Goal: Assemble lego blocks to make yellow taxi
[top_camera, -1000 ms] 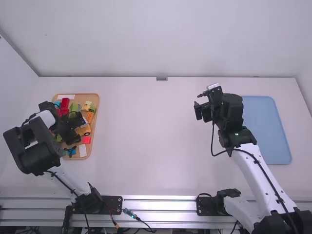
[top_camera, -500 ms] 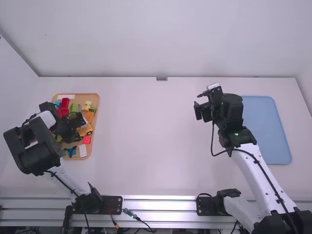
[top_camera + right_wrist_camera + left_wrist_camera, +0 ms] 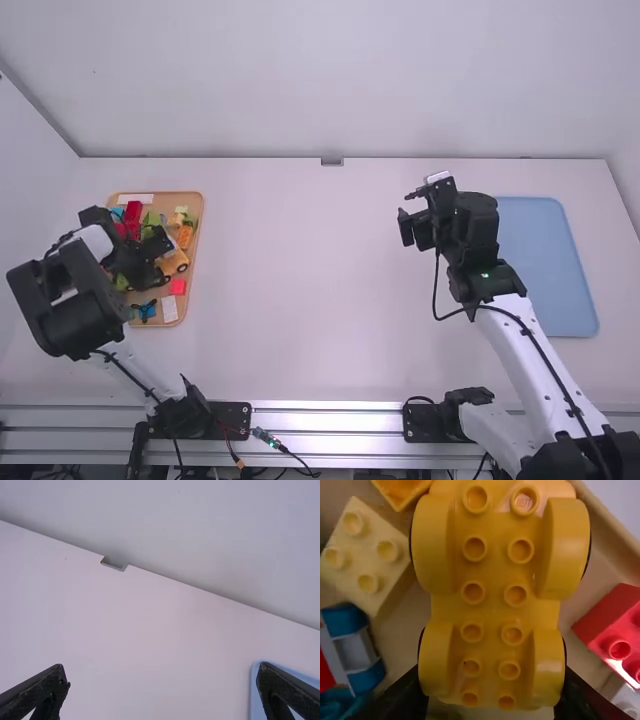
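Note:
Over the wooden tray (image 3: 198, 225) on the left, my left gripper (image 3: 158, 260) is low among the blocks at the yellow wheeled base (image 3: 176, 262). Seen from the left wrist, that yellow base (image 3: 492, 605) has two rows of studs and rounded fenders; the left gripper (image 3: 491, 700) is shut on its nearer fender pair, a finger against each side. My right gripper (image 3: 412, 215) hangs over the table right of the middle. In its wrist view the right gripper (image 3: 162, 677) stands open, holding nothing.
Beside the base lie a pale yellow block (image 3: 365, 555), a red block (image 3: 615, 630) and a blue-and-white piece (image 3: 355, 647). Red and green blocks, with other small parts, crowd the tray. A blue tray (image 3: 548, 270) lies at the right, partly behind the right arm.
The left gripper's fingers have drawn closer together around the yellow base, the nearer one moving inward. The right arm has kept still.

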Robot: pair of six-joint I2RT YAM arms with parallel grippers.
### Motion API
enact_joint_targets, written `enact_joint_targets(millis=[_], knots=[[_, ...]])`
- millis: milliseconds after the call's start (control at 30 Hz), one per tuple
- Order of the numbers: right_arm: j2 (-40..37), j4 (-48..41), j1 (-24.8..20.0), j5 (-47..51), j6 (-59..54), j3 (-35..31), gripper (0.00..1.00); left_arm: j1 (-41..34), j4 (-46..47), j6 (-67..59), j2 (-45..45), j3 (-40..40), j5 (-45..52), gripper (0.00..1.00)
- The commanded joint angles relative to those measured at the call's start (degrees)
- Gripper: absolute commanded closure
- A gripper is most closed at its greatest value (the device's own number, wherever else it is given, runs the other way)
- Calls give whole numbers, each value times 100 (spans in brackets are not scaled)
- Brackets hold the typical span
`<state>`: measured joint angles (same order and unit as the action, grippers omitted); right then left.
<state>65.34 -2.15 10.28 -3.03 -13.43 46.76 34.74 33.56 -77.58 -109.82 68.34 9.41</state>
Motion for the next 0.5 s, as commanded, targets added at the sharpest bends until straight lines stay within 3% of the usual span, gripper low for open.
enact_joint_targets(millis=[0,133,300,467], knots=[[6,0,33,-13,11,118,1,-28,262,447,101,356,120,70],[6,0,28,-13,9,118,1,-44,1117,608,173,929,501,89],[6,0,28,-15,11,118,1,-278,1604,1596,173,1375,662,91],[6,0,28,-13,11,118,1,-925,1641,1883,173,1309,601,98]])
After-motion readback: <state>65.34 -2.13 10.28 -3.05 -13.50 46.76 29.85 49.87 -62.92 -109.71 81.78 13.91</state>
